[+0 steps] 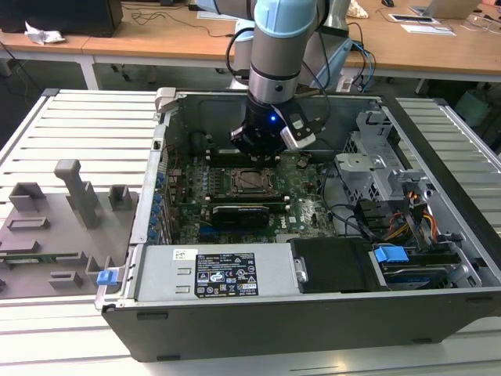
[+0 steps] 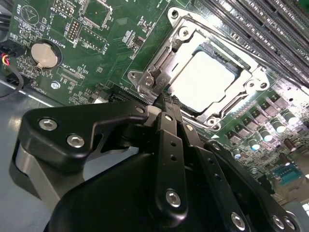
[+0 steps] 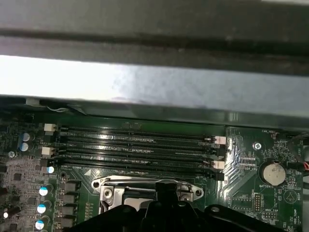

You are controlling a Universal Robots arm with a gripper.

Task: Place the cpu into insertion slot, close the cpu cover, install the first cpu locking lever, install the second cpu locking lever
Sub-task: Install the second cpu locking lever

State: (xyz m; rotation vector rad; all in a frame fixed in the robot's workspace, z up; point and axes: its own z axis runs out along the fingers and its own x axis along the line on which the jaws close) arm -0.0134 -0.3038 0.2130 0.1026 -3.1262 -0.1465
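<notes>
The cpu (image 2: 205, 79), a pale silvery square, lies seated in the insertion slot (image 2: 207, 47) on the green board. The cpu cover (image 2: 179, 36), a silvery metal frame, lies flat around the chip. My gripper (image 2: 165, 100) is shut, its thin black fingertips pressed together with nothing visible between them. The tips sit at the cover's hinged edge, just beside the chip. In the exterior view the gripper (image 1: 262, 150) hangs inside the open computer case, directly over the cpu (image 1: 252, 181). The first wrist view has the cover's edge (image 3: 145, 186) just beyond the gripper (image 3: 161, 193).
Long memory slots (image 3: 140, 145) run beside the socket, next to the case's metal wall (image 3: 145, 87). A coin battery (image 2: 42, 53) lies on the board. A black card (image 1: 239, 211), the power supply (image 1: 211, 274) and a drive cage (image 1: 376, 168) crowd the case. A grey fixture (image 1: 55, 227) lies at the exterior view's left.
</notes>
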